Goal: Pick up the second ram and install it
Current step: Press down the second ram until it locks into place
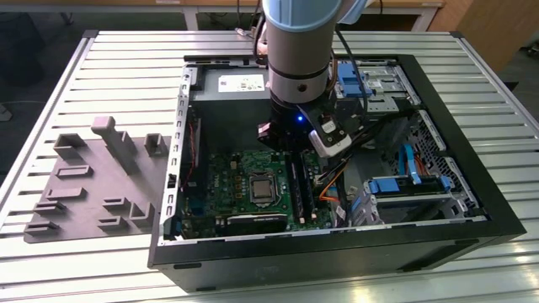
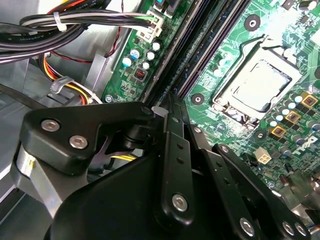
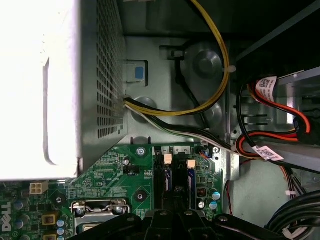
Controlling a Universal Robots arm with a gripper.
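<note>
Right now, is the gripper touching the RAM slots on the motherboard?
Cannot tell. In the second wrist view the gripper overlaps the RAM slots, hiding any contact or gap.

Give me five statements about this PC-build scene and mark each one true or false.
1. The end effector is down inside the open case, over the motherboard. True.
2. The grey tray lies inside the case. False: it lies on the table, at the exterior view's left of the case.
3. The processor socket shows in the second wrist view. True.
4. A yellow cable runs above the board in the first wrist view. True.
5. The case's side panel is on. False: the case is open.
</note>
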